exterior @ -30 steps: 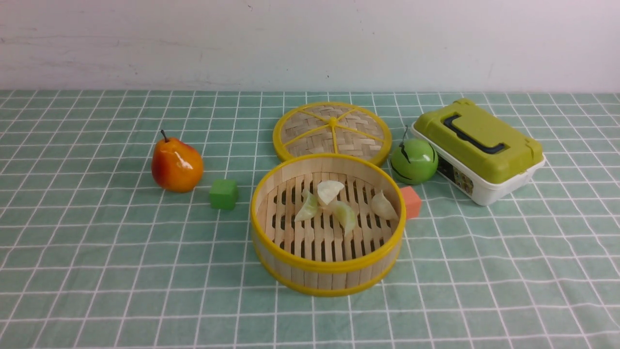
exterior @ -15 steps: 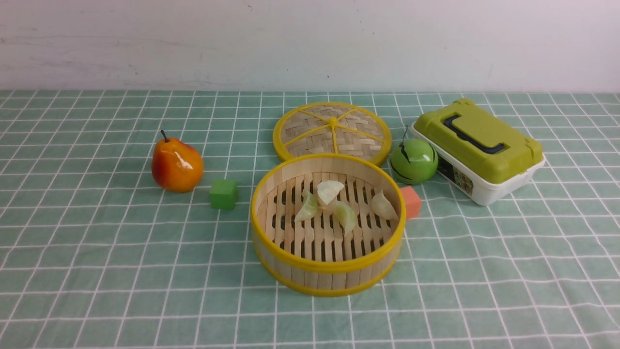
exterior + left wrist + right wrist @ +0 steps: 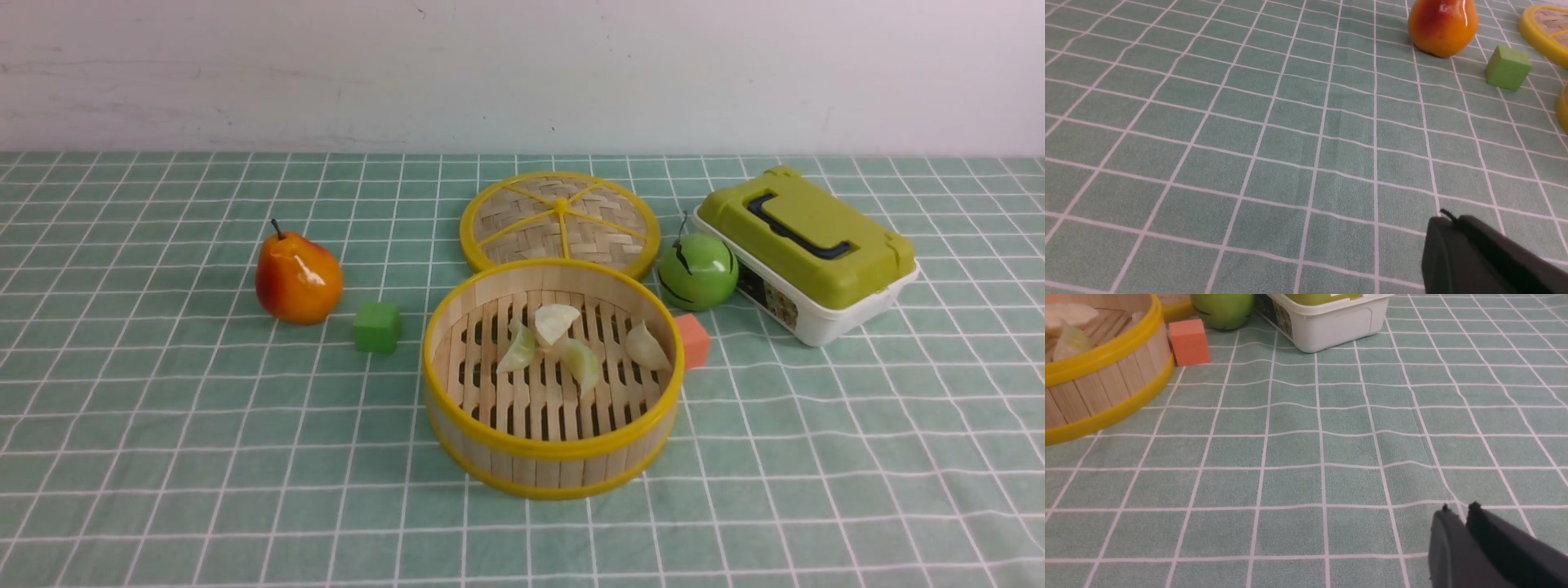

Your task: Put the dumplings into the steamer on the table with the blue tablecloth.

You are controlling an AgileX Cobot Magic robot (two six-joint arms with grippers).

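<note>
four dumplings (image 3: 571, 343) lie on the slatted floor inside the steamer (image 3: 552, 447), which sits on the table with the blue tablecloth (image 3: 163, 457). both grippers are clenched with nothing between the fingers: the left gripper (image 3: 1447, 222) hangs well apart from the pear (image 3: 1442, 25) and green cube (image 3: 1508, 67), the right gripper (image 3: 1458, 510) (low over bare cloth) well apart from the steamer and orange block (image 3: 1189, 341).

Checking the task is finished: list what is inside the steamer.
Four dumplings lie on the slatted floor of the steamer. Its near wall hides the floor's front edge.
</note>
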